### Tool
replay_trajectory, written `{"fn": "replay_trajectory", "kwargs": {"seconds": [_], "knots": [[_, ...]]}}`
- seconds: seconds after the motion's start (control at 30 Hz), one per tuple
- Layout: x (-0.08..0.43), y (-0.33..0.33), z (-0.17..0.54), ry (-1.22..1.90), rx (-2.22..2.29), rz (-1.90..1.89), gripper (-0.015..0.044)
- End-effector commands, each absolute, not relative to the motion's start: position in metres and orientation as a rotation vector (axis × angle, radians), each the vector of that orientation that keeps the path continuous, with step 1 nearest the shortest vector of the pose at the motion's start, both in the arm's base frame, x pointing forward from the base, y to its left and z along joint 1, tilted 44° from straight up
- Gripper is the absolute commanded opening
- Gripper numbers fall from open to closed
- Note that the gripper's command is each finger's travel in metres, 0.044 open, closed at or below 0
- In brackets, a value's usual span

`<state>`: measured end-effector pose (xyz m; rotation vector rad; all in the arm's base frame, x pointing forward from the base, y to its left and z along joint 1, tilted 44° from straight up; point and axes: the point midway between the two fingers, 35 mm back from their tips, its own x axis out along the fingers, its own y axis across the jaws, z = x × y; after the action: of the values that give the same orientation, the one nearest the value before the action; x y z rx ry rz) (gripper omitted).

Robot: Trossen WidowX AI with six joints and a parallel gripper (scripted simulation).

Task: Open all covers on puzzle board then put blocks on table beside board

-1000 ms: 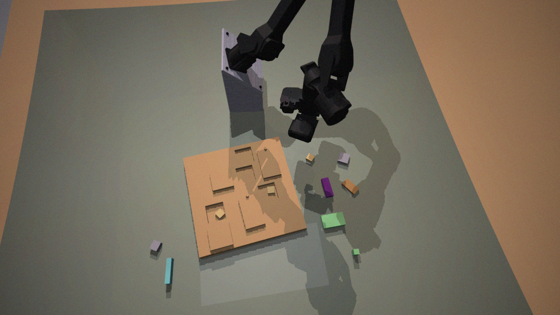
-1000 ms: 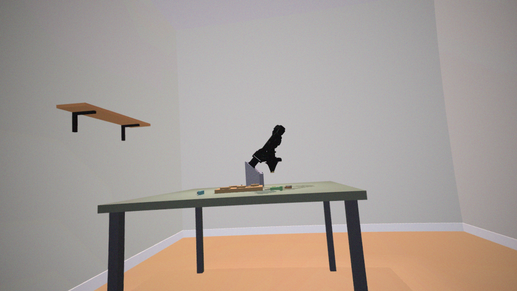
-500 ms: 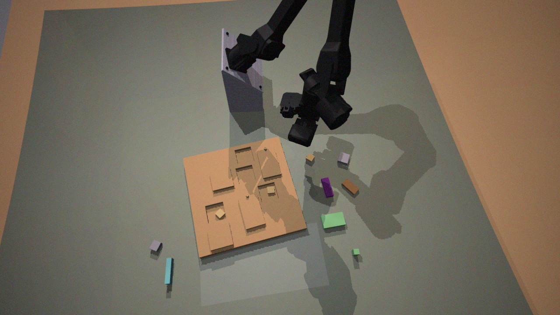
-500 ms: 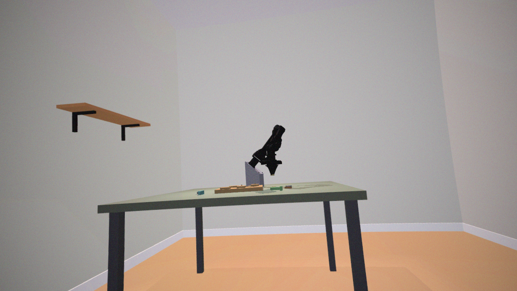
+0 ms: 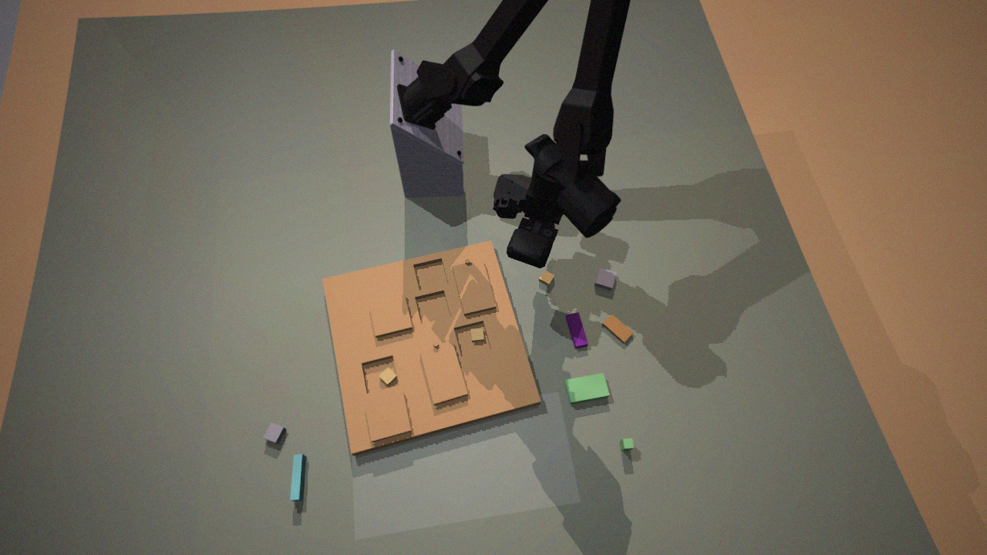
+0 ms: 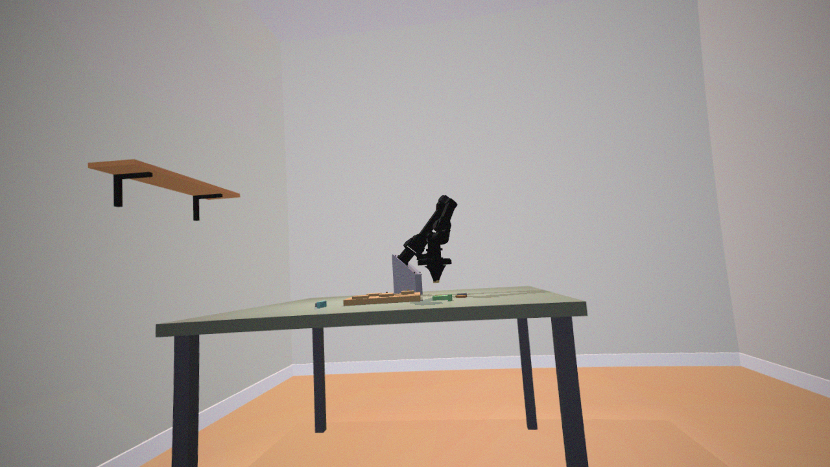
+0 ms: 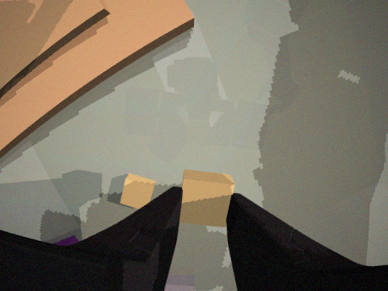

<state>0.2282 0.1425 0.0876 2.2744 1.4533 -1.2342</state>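
Note:
The orange puzzle board [image 5: 352,304] [image 6: 380,299] [image 7: 113,42] lies on the table. Two swivel covers [image 5: 474,288] [image 5: 445,378] with pins and two plain covers [image 5: 390,321] [image 5: 388,417] sit off their wells. The two upper wells look empty. One tan block [image 5: 477,334] lies in the right well and another tan block [image 5: 388,376] in the lower left well. A third tan block [image 5: 546,277] [image 7: 138,193] rests on the table right of the board. My gripper [image 6: 436,281] [image 7: 207,198] is shut on a tan block, held above the table right of the board; the top view hides its fingertips.
Right of the board lie a grey block [image 5: 605,279] [image 7: 179,283], a purple block [image 5: 576,330] [image 7: 69,241], an orange block [image 5: 617,329], a large green block [image 5: 587,388] and a small green cube [image 5: 626,443]. Left lie a grey cube [image 5: 274,433] and a cyan bar [image 5: 297,477] [image 6: 320,304].

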Motion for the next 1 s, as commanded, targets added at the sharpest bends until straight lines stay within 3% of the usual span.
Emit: {"fn": "replay_trajectory", "kwargs": {"seconds": [0.0,0.97], "knots": [[0.229,0.146,0.081,1.447,2.273,-1.247,0.0080],[0.232,0.180,0.048,1.453,2.282,-1.242,0.0080]]}}
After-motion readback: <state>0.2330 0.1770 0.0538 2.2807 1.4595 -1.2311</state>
